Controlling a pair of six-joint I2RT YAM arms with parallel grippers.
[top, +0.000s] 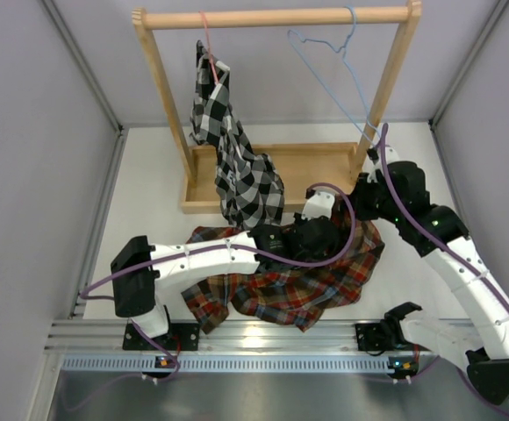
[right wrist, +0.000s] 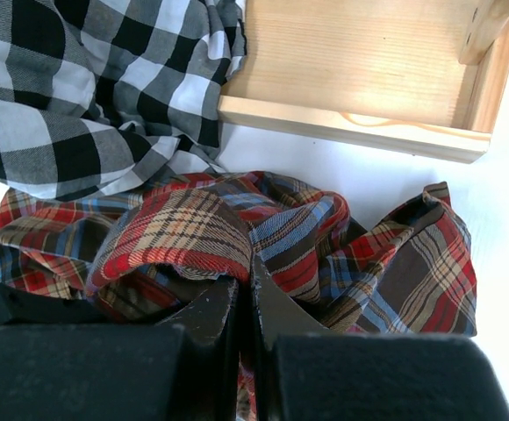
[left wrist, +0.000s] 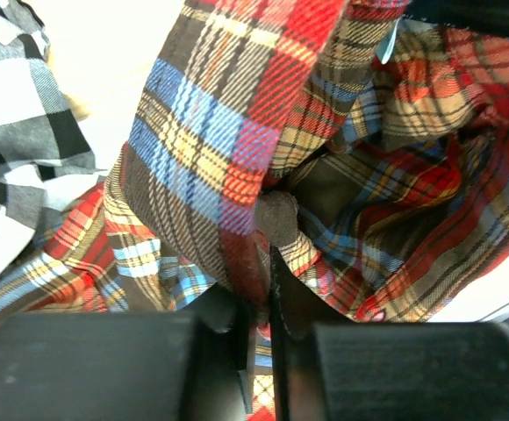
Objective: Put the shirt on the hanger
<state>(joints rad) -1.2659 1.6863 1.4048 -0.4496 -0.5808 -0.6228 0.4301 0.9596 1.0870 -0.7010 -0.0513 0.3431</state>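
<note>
Fabric sat pinched in the left jaws, which the left wrist view showed pressed together on a fold of the shirt (left wrist: 211, 114), the plaid rising away from the pinch in a broad band. The right jaws looked likewise clamped on a rolled edge of the shirt (right wrist: 184, 228), almost together, with red cloth showing in the slit between them. From overhead, both wrists met over the far right part of the shirt (top: 298, 285), which lay crumpled on the worktop (top: 149, 202) between the arm bases and the foot of the wooden rack (top: 272, 16). The hanger (top: 328, 92) hung bare and tilted by its hook from the right part of the rack's rail, well above the shirt. A black-and-white checked shirt (top: 228, 149) drooped from a pink-red hanger (top: 206, 39) further left, its hem touching the plaid.

The step in hand seemed to be gathering and spreading the shirt, with nothing yet on the hanger. Done well, the two pinches would sit at the collar or shoulders, not in a stray fold, but which part each held could not be told. The lift wanted to be slow, with the arms drawing apart to open the neck. It also needed to stay clear of the checked shirt, so that shirt was not dragged along.
</note>
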